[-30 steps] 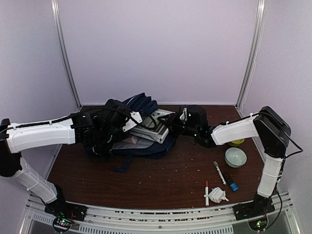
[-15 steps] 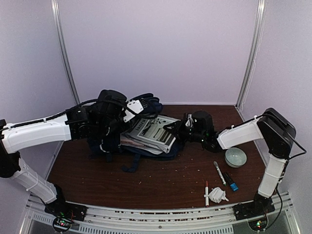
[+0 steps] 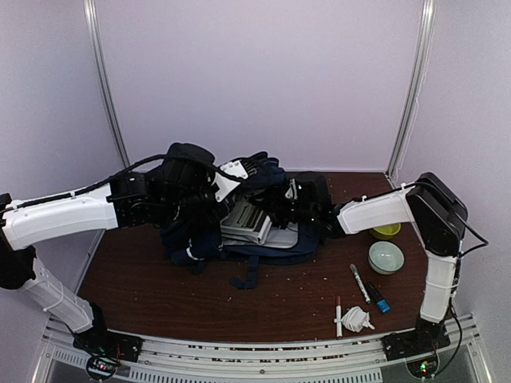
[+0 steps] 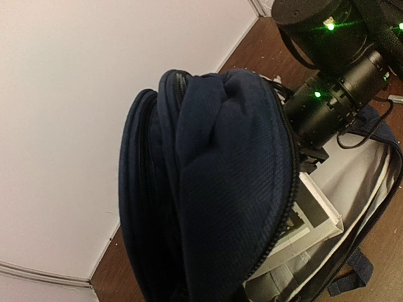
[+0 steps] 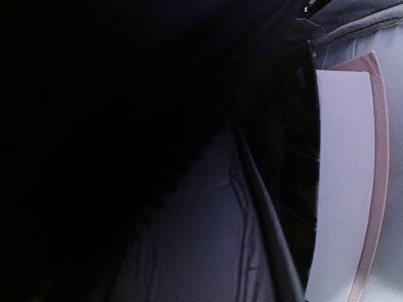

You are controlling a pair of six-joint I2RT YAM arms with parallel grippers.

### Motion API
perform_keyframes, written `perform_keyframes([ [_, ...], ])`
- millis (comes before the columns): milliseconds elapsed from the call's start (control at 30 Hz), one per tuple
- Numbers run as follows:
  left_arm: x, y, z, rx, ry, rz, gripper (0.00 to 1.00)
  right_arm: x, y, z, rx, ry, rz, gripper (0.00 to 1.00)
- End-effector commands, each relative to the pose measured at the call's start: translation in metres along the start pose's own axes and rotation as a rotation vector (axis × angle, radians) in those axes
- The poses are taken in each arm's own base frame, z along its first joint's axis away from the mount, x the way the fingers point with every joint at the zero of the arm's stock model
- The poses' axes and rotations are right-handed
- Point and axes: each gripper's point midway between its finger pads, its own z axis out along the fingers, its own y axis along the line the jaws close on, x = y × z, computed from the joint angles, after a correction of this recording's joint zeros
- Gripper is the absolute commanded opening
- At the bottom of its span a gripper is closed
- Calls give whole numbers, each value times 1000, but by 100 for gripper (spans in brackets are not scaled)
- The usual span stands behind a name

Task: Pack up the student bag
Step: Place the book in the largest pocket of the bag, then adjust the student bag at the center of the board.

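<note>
My left jaws are clamped on the student bag (image 3: 271, 249), lifting its flap in the middle of the desk (image 3: 144, 279); my right jaws sit inside it beside white books (image 3: 249, 222) (too dark to tell their state).

Bag mouth crowded, near counter open.
Left arm (image 3: 68, 219) and right arm (image 3: 371, 214) meet at the student bag (image 3: 275, 249); bare counter (image 3: 144, 279) lies before it, with a bowl (image 3: 386, 257) and markers (image 3: 359, 281) occupying the right.

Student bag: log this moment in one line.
student bag: open | book stack: partly inside | left gripper: shut on flap | right gripper: at opening, jaws hidden
</note>
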Motion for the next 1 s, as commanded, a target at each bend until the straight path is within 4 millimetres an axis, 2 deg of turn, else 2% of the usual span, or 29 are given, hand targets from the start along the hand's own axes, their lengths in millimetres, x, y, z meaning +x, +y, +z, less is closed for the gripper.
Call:
perform_keyframes([
  [0,-100,65,-54,-162,-376,-247,0,-7,-15,-1,30,-26,-5,47],
  [167,-73,70,-37,-194,-276,-337,0,-7,-18,-22,95,-1,-129,61],
  [233,-66,70,-31,-190,-257,-364,0,-5,-17,-29,110,40,-173,78],
  [267,-63,69,-29,-188,-252,-370,0,-4,-19,-34,125,58,-196,98],
  [433,-55,65,-23,-173,-231,-376,0,-4,-29,-76,287,89,-393,100],
  [500,-53,64,-20,-169,-221,-377,0,-8,-26,-99,343,66,-467,100],
  [633,-50,59,-15,-150,-213,-379,0,-25,-36,-143,542,23,-617,100],
  [733,-49,50,-10,-110,-215,-382,0,-38,-54,-180,730,-13,-710,100],
  [833,-50,28,-1,-15,-221,-374,0,-41,-76,-204,854,-7,-748,100],
  [933,-53,-6,12,140,-217,-344,0,-31,-86,-207,844,36,-735,100],
  [967,-55,-22,15,220,-212,-325,11,-24,-91,-205,821,62,-721,100],
])
